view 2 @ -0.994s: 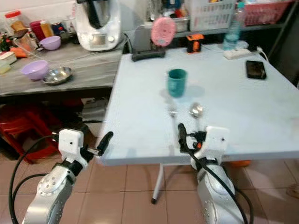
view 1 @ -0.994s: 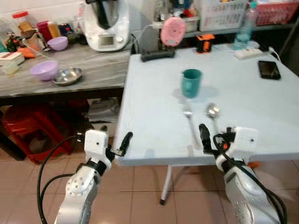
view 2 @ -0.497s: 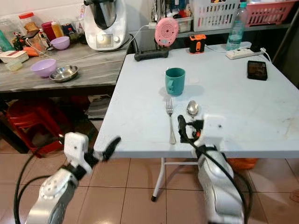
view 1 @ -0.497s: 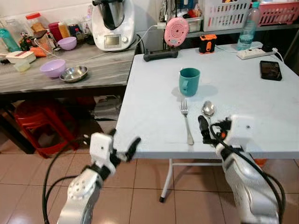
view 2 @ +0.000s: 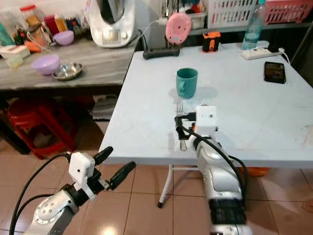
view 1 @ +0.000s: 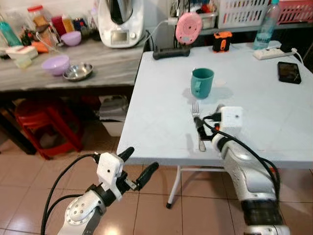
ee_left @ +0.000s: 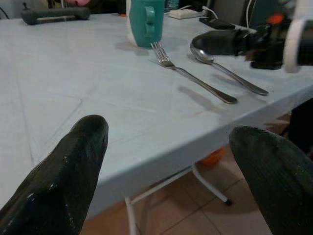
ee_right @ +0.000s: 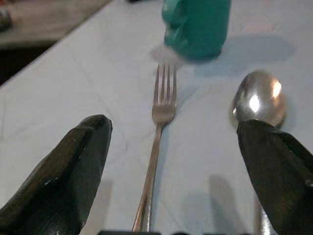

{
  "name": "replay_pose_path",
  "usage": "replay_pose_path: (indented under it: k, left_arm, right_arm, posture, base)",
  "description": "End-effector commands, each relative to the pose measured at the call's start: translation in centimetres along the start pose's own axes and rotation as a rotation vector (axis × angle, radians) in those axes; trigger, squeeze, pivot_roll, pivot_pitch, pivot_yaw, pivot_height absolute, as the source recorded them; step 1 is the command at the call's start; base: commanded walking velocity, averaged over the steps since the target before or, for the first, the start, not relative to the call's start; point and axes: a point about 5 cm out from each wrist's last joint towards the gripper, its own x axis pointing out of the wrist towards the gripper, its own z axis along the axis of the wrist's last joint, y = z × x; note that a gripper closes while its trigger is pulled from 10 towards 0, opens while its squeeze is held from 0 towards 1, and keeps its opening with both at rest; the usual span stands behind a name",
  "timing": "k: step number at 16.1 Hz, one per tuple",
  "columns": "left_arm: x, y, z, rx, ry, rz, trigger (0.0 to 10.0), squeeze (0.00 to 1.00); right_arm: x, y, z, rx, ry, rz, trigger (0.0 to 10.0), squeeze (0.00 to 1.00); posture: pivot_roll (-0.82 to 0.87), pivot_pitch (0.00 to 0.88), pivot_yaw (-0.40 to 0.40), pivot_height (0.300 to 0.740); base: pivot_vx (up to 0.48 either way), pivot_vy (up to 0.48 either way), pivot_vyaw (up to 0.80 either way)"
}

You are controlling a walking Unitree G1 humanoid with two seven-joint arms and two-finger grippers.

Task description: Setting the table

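the right gripper [ee_right: 171, 161], fingers spread wide, hangs over the fork [ee_right: 155, 147]. the spoon [ee_right: 258, 105] lies just beside. the left gripper [view 1: 137, 166] is also wide.

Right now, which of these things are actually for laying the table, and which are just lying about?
For the job: the teal mug, the fork, the spoon, and the right hand open above them.

Just lying about: the phone, water bottle, power strip, purple bowl, steel bowl.

Pretty clearly a home kitchen: food processor [view 1: 120, 22], plastic bowls [view 1: 55, 64] and a steel dish [view 1: 78, 71] on the side surface [view 1: 98, 73], spice jars [view 1: 36, 14], tiled floor [view 1: 29, 191], red stool [view 1: 41, 127] underneath.
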Motion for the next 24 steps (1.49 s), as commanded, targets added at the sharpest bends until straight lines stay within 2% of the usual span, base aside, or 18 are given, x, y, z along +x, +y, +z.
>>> replay_pose_path:
  k: [1, 7, 10, 11, 13, 16, 24]
  left_arm:
    - [-0.3, 0.0, 0.5, 0.016, -0.003, -0.018, 10.0, 0.0]
    - [-0.5, -0.3, 0.7, 0.029, 0.005, -0.061, 10.0, 0.0]
    - [-0.1, -0.6, 0.7, 0.024, 0.0, -0.072, 10.0, 0.0]
    - [0.0, -0.7, 0.7, 0.016, -0.003, -0.079, 10.0, 0.0]
    - [0.0, -0.8, 0.8, 0.008, -0.008, -0.089, 10.0, 0.0]
    - [0.2, -0.8, 1.0, 0.014, -0.014, -0.095, 10.0, 0.0]
    - [0.5, -1.0, 1.1, 0.017, -0.021, -0.116, 10.0, 0.0]
  right_arm:
    - [0.7, 0.5, 0.2, -0.002, 0.023, 0.012, 10.0, 0.0]
    - [2.6, 1.8, -0.2, -0.045, 0.091, 0.054, 10.0, 0.0]
    - [3.5, 2.1, -0.3, -0.076, 0.115, 0.068, 10.0, 0.0]
    - [3.7, 2.1, -0.3, -0.09, 0.119, 0.069, 9.6, 0.0]
    - [4.1, 2.1, -0.5, -0.123, 0.143, 0.076, 0.0, 0.0]
    - [4.2, 2.1, -1.5, -0.151, 0.197, 0.075, 0.0, 0.0]
    - [3.7, 0.2, -3.8, -0.15, 0.268, 0.032, 0.0, 0.0]
  posture:
    - [-0.03, 0.09, 0.109, 0.74]
    - [-0.03, 0.095, 0.109, 0.74]
    - [-0.03, 0.09, 0.108, 0.74]
    - [-0.03, 0.09, 0.108, 0.74]
    - [-0.03, 0.088, 0.103, 0.74]
    - [-0.03, 0.082, 0.101, 0.74]
    - [-0.03, 0.076, 0.108, 0.74]
  base:
    - [0.0, 0.0, 0.0]
    - [0.0, 0.0, 0.0]
    - [0.0, 0.0, 0.0]
    - [0.0, 0.0, 0.0]
    - [0.0, 0.0, 0.0]
    - [0.0, 0.0, 0.0]
    - [0.0, 0.0, 0.0]
